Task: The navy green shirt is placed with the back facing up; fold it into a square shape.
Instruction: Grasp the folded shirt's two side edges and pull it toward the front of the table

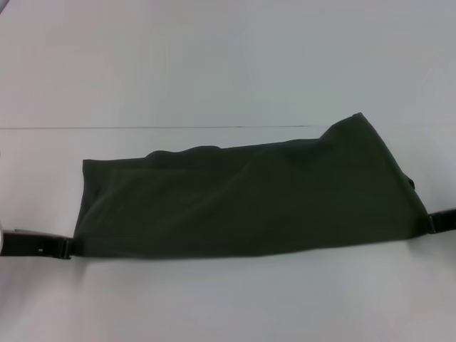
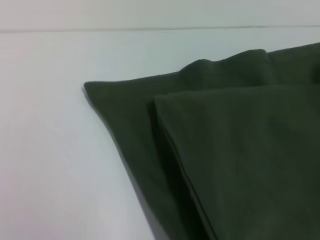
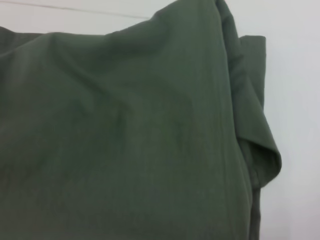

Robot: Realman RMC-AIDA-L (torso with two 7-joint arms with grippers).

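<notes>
The navy green shirt (image 1: 249,203) lies across the white table as a long dark olive band, folded over lengthwise, with a layered edge in the left wrist view (image 2: 225,165) and a sleeve fold in the right wrist view (image 3: 255,130). My left gripper (image 1: 69,247) is at the shirt's near left corner. At the near right corner is my right gripper (image 1: 430,223). Each pinches its corner, and the near edge runs taut between them, raised slightly above its shadow. The shirt's far right end (image 1: 360,125) rises higher than its left end.
The white table (image 1: 214,306) spreads around the shirt, with a thin seam line (image 1: 142,127) running across behind it. Nothing else stands on the surface.
</notes>
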